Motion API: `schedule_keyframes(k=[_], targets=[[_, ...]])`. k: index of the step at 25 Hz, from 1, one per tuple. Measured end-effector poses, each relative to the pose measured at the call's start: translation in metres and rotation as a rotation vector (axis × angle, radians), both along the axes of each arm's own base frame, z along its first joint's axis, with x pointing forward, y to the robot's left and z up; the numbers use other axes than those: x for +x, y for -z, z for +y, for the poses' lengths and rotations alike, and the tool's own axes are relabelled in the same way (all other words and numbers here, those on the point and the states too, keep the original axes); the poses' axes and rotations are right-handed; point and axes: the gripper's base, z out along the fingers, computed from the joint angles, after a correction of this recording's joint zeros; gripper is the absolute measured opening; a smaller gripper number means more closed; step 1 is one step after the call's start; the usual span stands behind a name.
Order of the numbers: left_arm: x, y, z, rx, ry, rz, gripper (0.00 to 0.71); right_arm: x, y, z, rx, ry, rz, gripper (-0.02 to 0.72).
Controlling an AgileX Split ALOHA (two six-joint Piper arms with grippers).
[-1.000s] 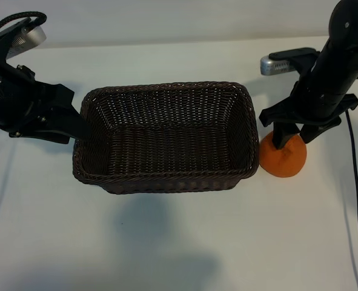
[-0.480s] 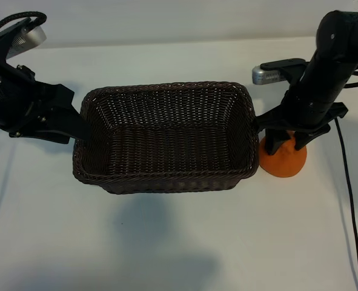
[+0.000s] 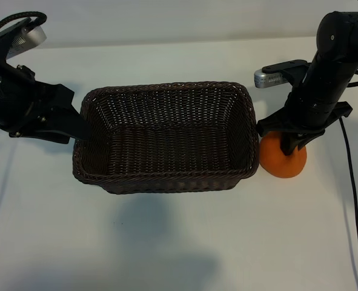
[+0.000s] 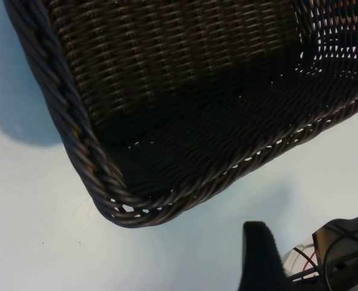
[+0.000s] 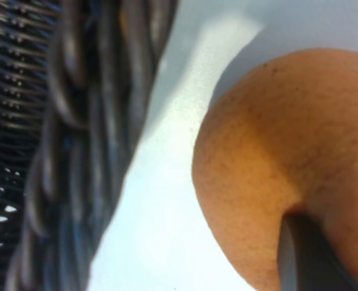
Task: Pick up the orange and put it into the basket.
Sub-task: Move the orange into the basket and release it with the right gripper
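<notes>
Right end effector [image 3: 292,144] pointed straight down, directly on top of the orange [image 3: 283,162]. 1 finger [image 5: 309,254] pressed against the fruit's skin in the right wrist view; jaws looked narrowed onto the knobby upper end, so I read it as gripping the orange, though the second finger wasn't visible there. Orange sat on the white bench [image 3: 185,242], just beside the basket [image 3: 165,182] at its right short end, touching or nearly touching the braided rim. Not lifted yet, judging by its contact with the bench.

Key relation: basket lay to the left of the orange as seen from the exterior camera, long axis running left-right, so the carry likely needs up over the rim, then across. Rim snag is the main risk given how close the fruit sat to the wicker.

Right arm was clearly the nearer one. Left end effector [image 3: 76,128] sat parked at the basket's far short end, jaws partly apart, holding nothing.

No brands, labels or readable writing visible.
</notes>
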Motion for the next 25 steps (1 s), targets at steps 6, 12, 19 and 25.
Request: schedule_keyframes(k=[6, 12, 19, 25], targets=[[0.0, 0.0, 0.0, 0.0, 0.0, 0.0, 0.453, -0.003, -0.007, -0.002, -0.012, -0.013, -0.001, 0.088], [0.0, 0.0, 0.0, 0.0, 0.0, 0.0, 0.453, -0.009, -0.042, -0.004, -0.028, -0.042, -0.023, 0.084], [0.0, 0.0, 0.0, 0.0, 0.0, 0.0, 0.453, -0.026, -0.1, -0.008, -0.02, -0.055, -0.132, 0.084], [0.0, 0.0, 0.0, 0.0, -0.001, 0.001, 0.453, -0.046, -0.136, -0.011, -0.011, -0.06, -0.197, 0.084]])
